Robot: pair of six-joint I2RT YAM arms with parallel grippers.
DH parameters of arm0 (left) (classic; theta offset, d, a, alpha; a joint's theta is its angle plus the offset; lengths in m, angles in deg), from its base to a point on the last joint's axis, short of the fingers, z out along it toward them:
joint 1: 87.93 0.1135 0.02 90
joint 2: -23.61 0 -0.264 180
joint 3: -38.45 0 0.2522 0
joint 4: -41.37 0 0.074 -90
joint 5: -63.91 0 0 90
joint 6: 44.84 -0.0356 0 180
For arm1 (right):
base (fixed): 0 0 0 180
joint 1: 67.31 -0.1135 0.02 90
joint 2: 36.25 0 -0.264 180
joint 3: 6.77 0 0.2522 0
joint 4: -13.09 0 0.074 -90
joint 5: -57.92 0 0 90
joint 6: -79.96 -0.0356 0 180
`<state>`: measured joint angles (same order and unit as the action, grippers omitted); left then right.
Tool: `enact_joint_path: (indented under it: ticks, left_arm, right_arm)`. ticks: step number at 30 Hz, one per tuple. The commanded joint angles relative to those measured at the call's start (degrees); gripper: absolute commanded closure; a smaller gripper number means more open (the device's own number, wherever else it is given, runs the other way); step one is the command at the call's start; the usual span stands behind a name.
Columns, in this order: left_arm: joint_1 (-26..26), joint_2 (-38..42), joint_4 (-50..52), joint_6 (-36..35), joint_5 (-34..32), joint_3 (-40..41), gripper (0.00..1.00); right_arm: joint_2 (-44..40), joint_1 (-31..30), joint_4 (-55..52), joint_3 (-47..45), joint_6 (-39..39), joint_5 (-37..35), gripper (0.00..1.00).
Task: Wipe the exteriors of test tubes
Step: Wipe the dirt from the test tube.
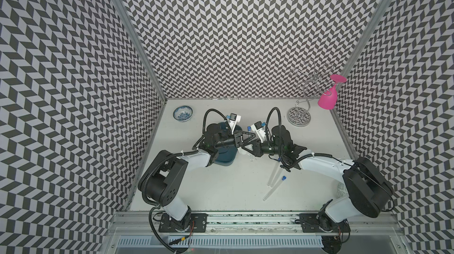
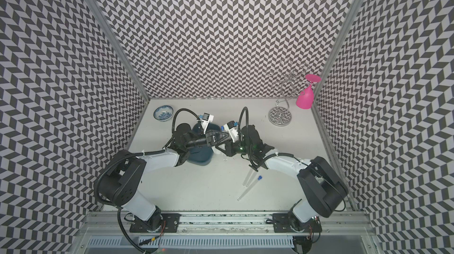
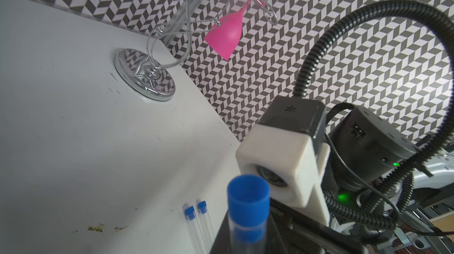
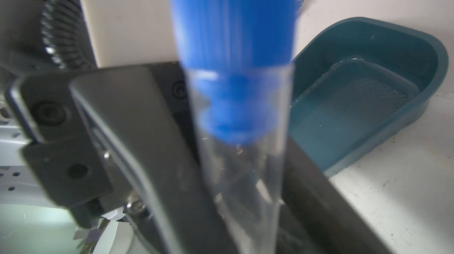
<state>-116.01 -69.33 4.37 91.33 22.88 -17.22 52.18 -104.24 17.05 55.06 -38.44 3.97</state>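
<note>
**Bimanual cell, tube-wiping station.**

**Writing:** The grey camera housing (image 3: 292, 112) on the right wrist bears one small star-shaped mark. Raised marks on the black motor housing (image 3: 368, 142) behind it are too small to read.

**Test tubes:** There are four in all, each clear with a blue cap.
- The held test tube (image 3: 247, 198) stands above the tabletop (image 1: 221, 191), just beside the teal basin (image 4: 368, 44), on the basin's side toward the right arm.
- The left claw (image 1: 253, 136) and the right claw (image 1: 242, 148) cross there, both clenched on this tube, the left nearer the cap.
- In the right wrist view the tube is blurred, and where the pads meet the glass is hidden.
- The three lying test tubes (image 1: 274, 189) rest on the tabletop farther from the basin on that same side. Two lie side by side, their capped ends partly covered by the right arm in both top views. The third lies angled just beside their rounded ends.

**Hard to make out:** A white patch (image 1: 242, 152) under the claws, at the basin's edge, is too hidden to identify.

**Other items:** The one basin holds water (image 4: 356, 107), and the left arm covers most of it from above. Beyond the basin are one blue-and-white bowl (image 1: 189, 115), one chrome rack (image 1: 299, 118) and one pink glass (image 1: 328, 98) hanging upside down from the rack.
</note>
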Motion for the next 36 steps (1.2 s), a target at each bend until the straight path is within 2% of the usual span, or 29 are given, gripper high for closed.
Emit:
enact_joint_path:
  ticks: [1,5,12,16,21,31,36]
  left_arm:
    - [-0.77,1.32,-1.04,-1.75,1.24,1.17,0.87]
    - [0.10,1.90,-2.18,-0.73,1.38,1.39,0.86]
    - [2.54,2.44,-2.02,-0.65,1.30,1.65,0.86]
    - [2.65,2.16,-2.12,-0.48,1.39,1.90,0.86]
    - [2.59,1.94,-2.67,-0.03,1.81,2.33,0.86]
    - [2.60,2.68,-2.32,-0.21,2.09,2.84,0.86]
    - [2.63,2.77,-2.84,0.23,1.66,2.62,0.86]
  right_arm:
    - [0.99,1.24,3.82,4.20,0.14,1.96,0.85]
    - [0.67,1.06,5.53,1.89,-0.90,3.45,0.85]
    - [-3.98,-1.44,10.48,-10.05,-5.05,2.25,0.83]
    - [-4.71,-2.44,13.47,-13.56,-7.15,1.79,0.83]
    - [-2.71,-2.41,11.63,-9.62,-4.89,1.91,0.82]
    - [2.63,0.89,5.98,4.85,0.44,5.18,0.82]
    - [2.78,0.68,8.82,1.13,-1.64,6.33,0.81]
